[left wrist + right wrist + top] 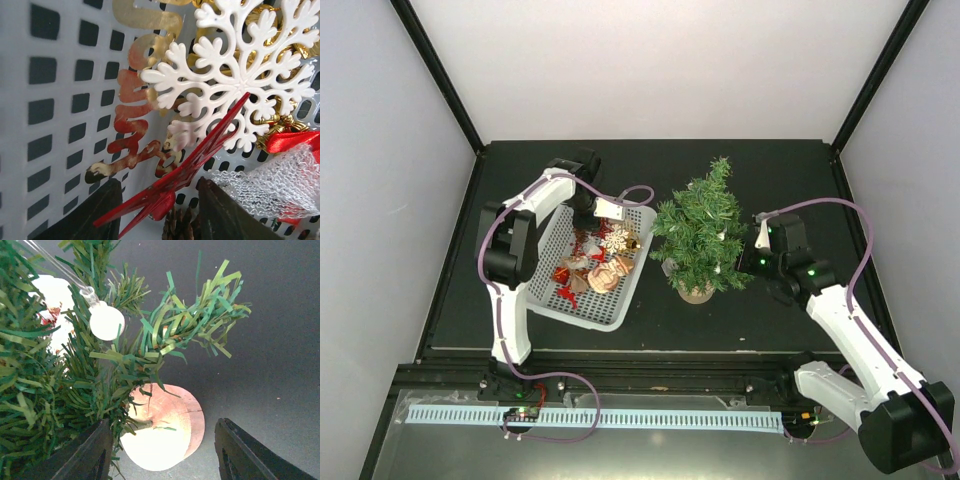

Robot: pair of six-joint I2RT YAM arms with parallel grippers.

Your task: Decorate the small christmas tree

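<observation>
Black desk (770, 320): white mesh basket (545, 300) left of centre, small christmas tree (705, 235) upright just right of it, on its round wooden base (165, 435). Several small white baubles hang in the branches. Left tool (159, 184) is down in the basket, fingers apart and straddling a red snowflake (200, 155) that stands over the edge of a white snowflake (235, 75); can't tell if they touch it. Right tool (164, 422) is at the tree's right side, spread, with branches between its fingers, gripping nothing.
</observation>
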